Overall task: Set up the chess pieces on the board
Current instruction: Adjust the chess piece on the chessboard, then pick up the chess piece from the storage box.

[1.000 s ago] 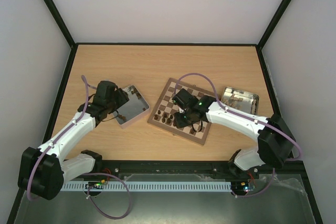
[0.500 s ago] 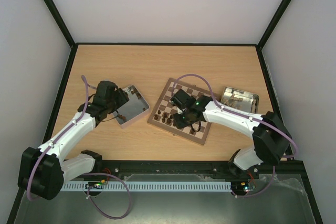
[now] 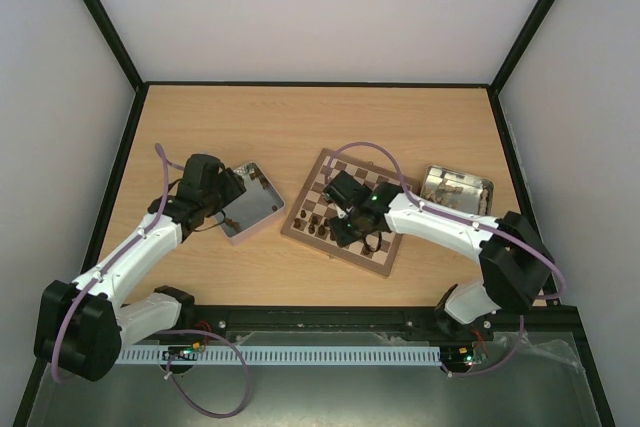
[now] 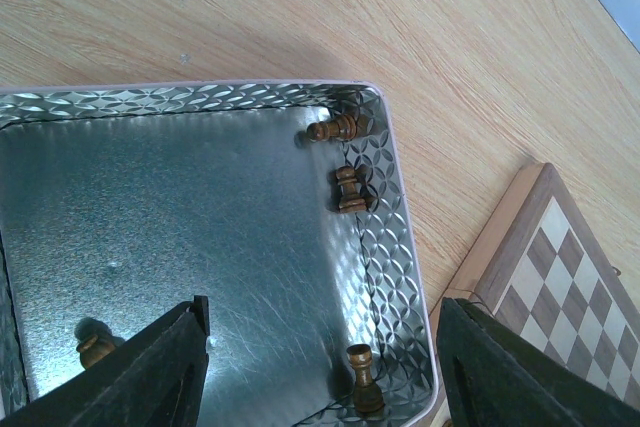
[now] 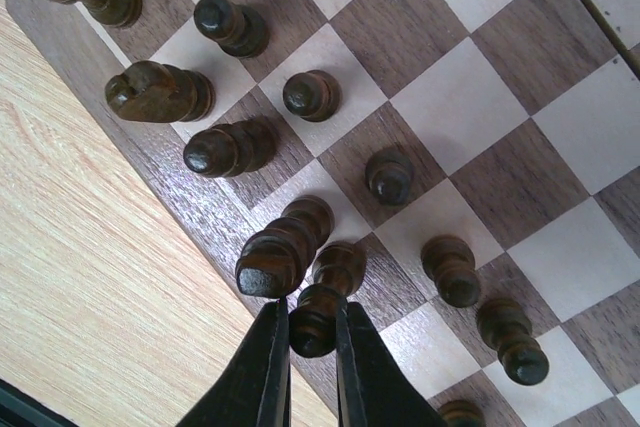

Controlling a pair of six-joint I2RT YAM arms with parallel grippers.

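Jaws apart, the left gripper (image 3: 228, 202) hangs over the left tray (image 3: 262, 212), one of two metal trays flanking the board (image 3: 322, 179) in the overhead view; the right tray (image 3: 488, 187) sits on its other side. Left wrist camera alone reveals embossed tray walls and four chess pieces (image 4: 350, 189) inside. Right wrist camera shows the right gripper (image 5: 308, 317) clamped on the held piece (image 5: 335, 267), turned dark wood, at the checked board's edge: ten pieces whole in frame, two cropped.
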